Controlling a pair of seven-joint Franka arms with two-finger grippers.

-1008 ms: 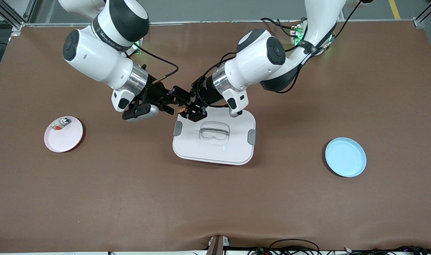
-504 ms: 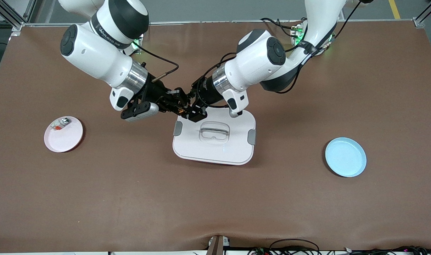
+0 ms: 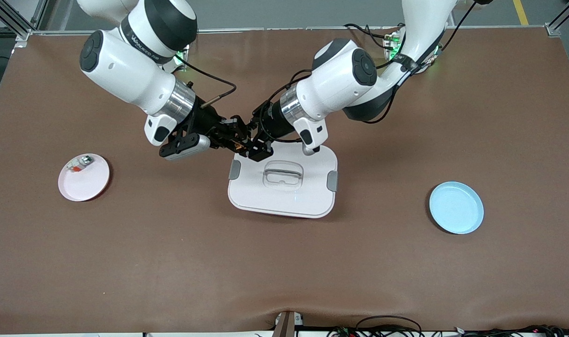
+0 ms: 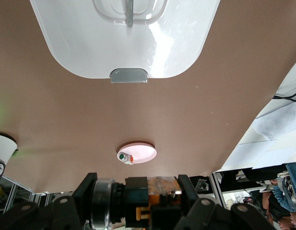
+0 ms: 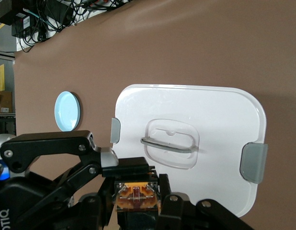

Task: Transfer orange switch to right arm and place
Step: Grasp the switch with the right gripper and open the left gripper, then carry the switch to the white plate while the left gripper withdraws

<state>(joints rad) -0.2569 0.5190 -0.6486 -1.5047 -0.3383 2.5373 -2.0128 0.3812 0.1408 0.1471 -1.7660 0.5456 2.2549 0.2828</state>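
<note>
In the right wrist view, orange switch (image 5: pixel 137 195) plainly clamped between both hands (image 5: pixel 138 203) over the white lid (image 5: pixel 224 120).

White arms (image 3: pixel 125 75), black joints, silver wrist rings, black cables.

The front camera looks down from high on the whole desk (image 3: pixel 284 262). Both wrist cameras sit close above it. All three share the white lidded box (image 3: pixel 284 196) (image 4: pixel 90 48) (image 5: pixel 220 110).
</note>
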